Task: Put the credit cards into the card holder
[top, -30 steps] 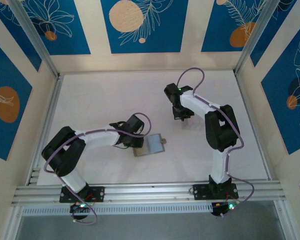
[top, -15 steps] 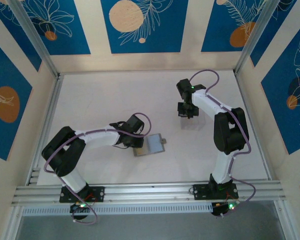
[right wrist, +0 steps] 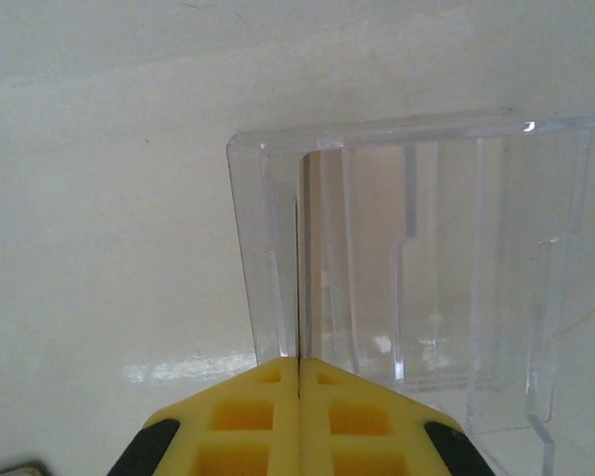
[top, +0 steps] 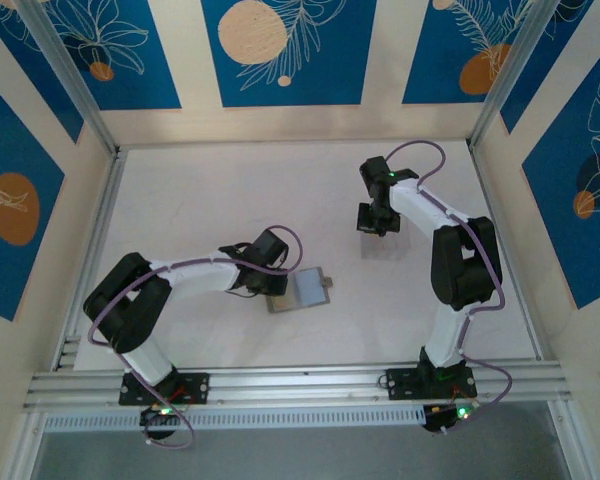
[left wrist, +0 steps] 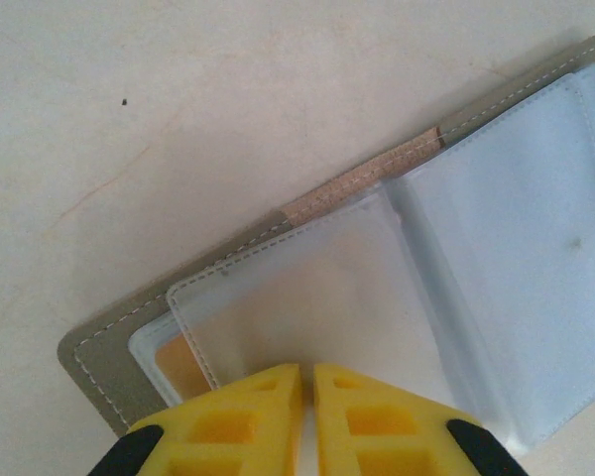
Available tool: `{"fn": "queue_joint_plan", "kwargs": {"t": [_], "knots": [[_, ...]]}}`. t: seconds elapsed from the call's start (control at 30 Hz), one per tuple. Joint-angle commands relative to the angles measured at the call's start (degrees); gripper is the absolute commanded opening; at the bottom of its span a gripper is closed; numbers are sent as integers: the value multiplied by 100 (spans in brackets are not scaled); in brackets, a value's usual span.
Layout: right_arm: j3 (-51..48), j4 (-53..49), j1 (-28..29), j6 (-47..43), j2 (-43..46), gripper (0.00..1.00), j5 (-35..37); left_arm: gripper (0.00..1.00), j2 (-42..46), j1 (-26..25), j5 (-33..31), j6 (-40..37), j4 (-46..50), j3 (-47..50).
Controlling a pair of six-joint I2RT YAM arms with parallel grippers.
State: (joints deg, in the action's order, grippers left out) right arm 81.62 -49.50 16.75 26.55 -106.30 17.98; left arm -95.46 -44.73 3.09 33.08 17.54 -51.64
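The grey card holder (top: pixel 308 289) (left wrist: pixel 109 352) lies open in the middle of the table, its clear pockets facing up. My left gripper (top: pixel 276 284) (left wrist: pixel 307 369) rests on the holder's left half, and its yellow fingers (left wrist: pixel 248 416) are pinched on the edge of a clear pocket leaf. An orange-tan patch (left wrist: pixel 181 365) shows inside a lower pocket. At the back right, my right gripper (top: pixel 374 228) (right wrist: pixel 298 362) is shut on a thin credit card (right wrist: pixel 297 278), which I see edge-on as a dark upright line in front of a clear stand.
A clear acrylic stand (right wrist: pixel 446 268) with stepped slots is just under the right fingers. Raised walls and an aluminium rail (top: pixel 300 385) close in the pale tabletop (top: pixel 210 200).
My right gripper has turned. The left arm and the card holder have stayed where they were.
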Motion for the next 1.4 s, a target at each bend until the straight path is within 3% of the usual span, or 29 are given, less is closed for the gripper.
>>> {"fn": "queue_joint_plan", "kwargs": {"t": [0.0,0.3,0.77,1.37], "knots": [[-7,-149,71,78,264,0,140,12,-379,-75,119,53,508,224],[-13,-421,135,115,554,0,467,12,-378,-79,121,67,502,231],[-441,-70,-470,193,718,0,-538,11,-368,-78,148,79,455,259],[-594,-68,-576,198,914,0,-474,11,-403,-76,192,98,367,303]]}}
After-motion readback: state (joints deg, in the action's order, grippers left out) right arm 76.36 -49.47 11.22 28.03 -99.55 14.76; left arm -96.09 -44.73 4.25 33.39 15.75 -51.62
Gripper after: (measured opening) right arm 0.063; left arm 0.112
